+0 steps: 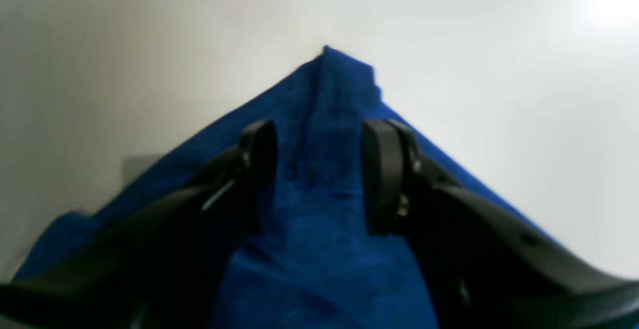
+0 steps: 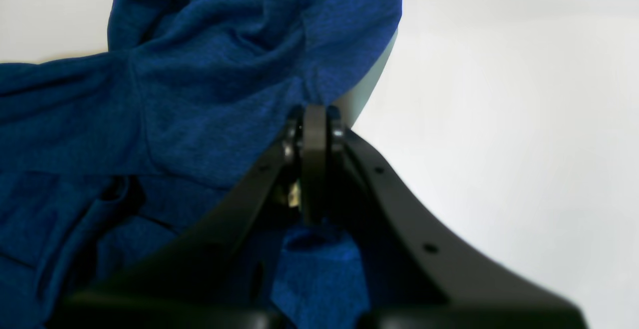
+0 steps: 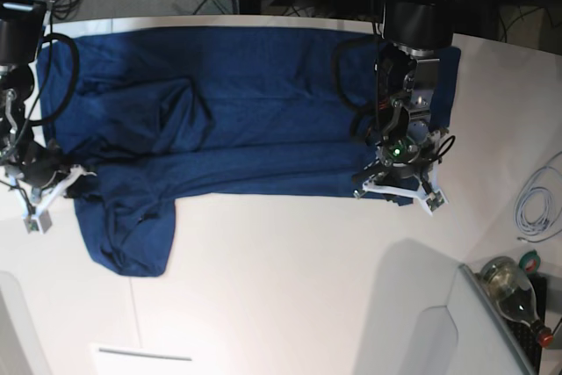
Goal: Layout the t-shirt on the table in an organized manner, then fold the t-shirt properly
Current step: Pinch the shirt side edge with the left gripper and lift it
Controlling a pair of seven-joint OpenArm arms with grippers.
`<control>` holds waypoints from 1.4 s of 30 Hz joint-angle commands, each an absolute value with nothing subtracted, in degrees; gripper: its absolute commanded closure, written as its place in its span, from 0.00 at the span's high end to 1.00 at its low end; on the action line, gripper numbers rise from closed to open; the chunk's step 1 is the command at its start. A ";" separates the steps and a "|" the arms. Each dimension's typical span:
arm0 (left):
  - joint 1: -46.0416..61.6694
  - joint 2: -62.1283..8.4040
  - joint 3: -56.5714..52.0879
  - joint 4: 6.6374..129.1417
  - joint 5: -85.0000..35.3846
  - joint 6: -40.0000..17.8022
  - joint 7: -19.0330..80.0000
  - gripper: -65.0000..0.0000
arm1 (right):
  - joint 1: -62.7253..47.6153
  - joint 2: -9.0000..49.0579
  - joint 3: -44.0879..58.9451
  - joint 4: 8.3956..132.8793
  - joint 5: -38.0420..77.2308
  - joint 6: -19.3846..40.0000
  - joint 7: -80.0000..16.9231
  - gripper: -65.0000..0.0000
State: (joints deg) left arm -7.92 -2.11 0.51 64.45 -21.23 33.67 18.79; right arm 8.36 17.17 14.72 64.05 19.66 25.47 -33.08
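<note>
t-shirt corner btwn open left hand fingers; right hand pinching hem.

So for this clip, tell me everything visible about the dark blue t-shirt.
The plain dark navy-blue short-sleeved t-shirt of soft thin fabric lies spread across the far side of the large white table, wrinkled, its near edge folded over in a long band. One sleeve hangs toward the near-left. The right gripper is shut on a fold of it; the left gripper stands open astride a corner.
</note>
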 commanded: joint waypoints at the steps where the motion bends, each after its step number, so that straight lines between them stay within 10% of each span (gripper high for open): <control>1: -10.07 -2.15 0.57 64.04 -20.88 33.80 17.71 0.41 | 9.71 18.24 14.90 65.27 20.44 25.63 -32.04 0.00; 24: -12.62 -1.27 0.57 63.52 -21.14 33.71 23.25 0.43 | 9.80 18.24 14.90 65.27 20.44 25.63 -32.04 0.00; 29: -12.97 -0.92 0.57 62.46 -21.14 33.71 23.34 0.64 | 9.80 18.24 14.99 65.27 20.44 25.63 -32.04 0.00; 37: -12.97 -0.92 0.57 61.85 -21.14 33.71 23.34 0.64 | 9.80 18.24 15.16 65.27 20.44 25.63 -32.04 0.00; 42: -12.97 -1.01 0.48 61.85 -21.14 33.71 23.34 0.34 | 9.80 18.24 15.16 65.27 20.44 25.63 -32.04 0.00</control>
